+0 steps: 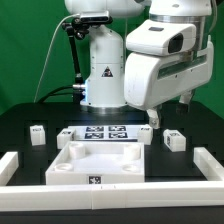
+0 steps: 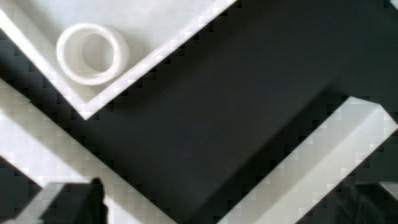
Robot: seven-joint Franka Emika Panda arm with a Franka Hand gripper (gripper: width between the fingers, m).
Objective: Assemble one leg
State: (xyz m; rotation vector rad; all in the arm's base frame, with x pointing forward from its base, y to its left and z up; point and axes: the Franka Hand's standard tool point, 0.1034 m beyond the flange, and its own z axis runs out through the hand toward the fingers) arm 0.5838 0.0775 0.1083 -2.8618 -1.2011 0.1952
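Exterior view: the black table [image 1: 25, 148] has open room btw the big white panel [image 1: 95, 165] and the rail [image 1: 208, 165] on the exterior view's right. The gripper [image 1: 171, 108] hangs high w/ its fingers spread and empty. The leg [image 1: 173, 140] lies well behind it, apart.

Wrist view: panel corner w/ a round ring [image 2: 93, 50]. The white bar [image 2: 329, 150] is cut off, can't tell what it is.

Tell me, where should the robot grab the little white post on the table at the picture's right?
Around the leg mid-length, coming straight down from above. It lies flat on the black table with nothing touching its long sides, so a pinch across its width likely fits.
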